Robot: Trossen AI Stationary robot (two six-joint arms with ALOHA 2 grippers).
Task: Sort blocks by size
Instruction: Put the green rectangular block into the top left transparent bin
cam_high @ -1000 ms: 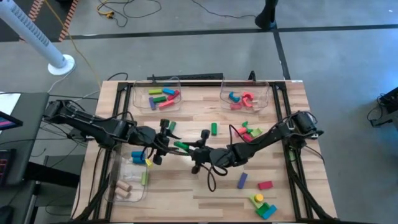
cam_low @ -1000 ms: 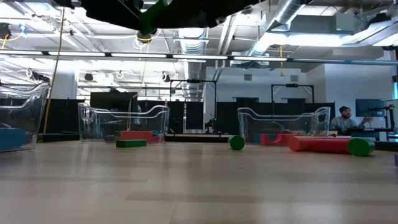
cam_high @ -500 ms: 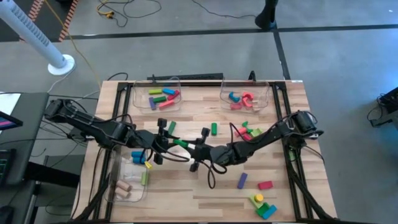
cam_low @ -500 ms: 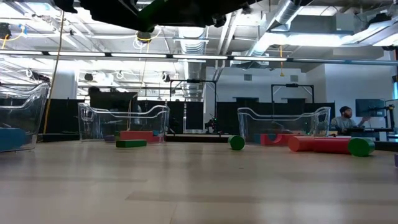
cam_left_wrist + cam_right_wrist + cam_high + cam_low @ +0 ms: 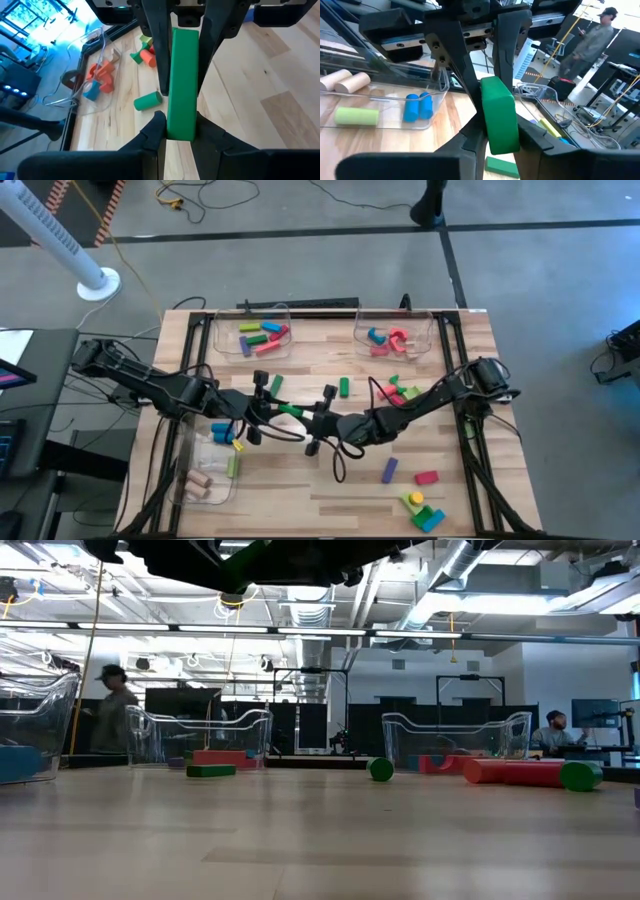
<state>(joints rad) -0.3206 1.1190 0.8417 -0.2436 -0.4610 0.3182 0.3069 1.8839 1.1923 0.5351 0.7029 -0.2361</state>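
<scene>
A green bar [image 5: 291, 412] hangs in the air over the middle of the table, between my two grippers. My left gripper [image 5: 274, 408] comes from the table's left and is shut on one end. My right gripper [image 5: 309, 418] comes from the right and is shut on the other end. Loose blocks lie on the wood: a green cylinder [image 5: 344, 387], a red and green cluster [image 5: 402, 392], a purple bar [image 5: 389, 470], a red block [image 5: 427, 477], and a yellow, green and blue group [image 5: 424, 512]. My left gripper pinches the bar's left end [image 5: 181, 127] between its two fingers, on the bar's two long sides. The fingers lie along the bar, slanting slightly down from the table's left. The bar is lifted clear of the table. My right gripper pinches the bar's right end [image 5: 500, 137] between its two fingers, on its long sides. The fingers come nearly level from the table's right and lie along the bar. The bar reaches out ahead of them into the other gripper.
Three clear bins stand on the table: one at the far left [image 5: 252, 332] with several coloured blocks, one at the far right [image 5: 393, 335] with red and blue pieces, and one at the near left [image 5: 212, 460] with wooden cylinders and others. A person [image 5: 110, 710] stands beyond the table.
My left gripper has shut on the green bar's left end, without leaving its place. The bar stays aloft between both grippers. A person has walked into the low view behind the far-left bin.
</scene>
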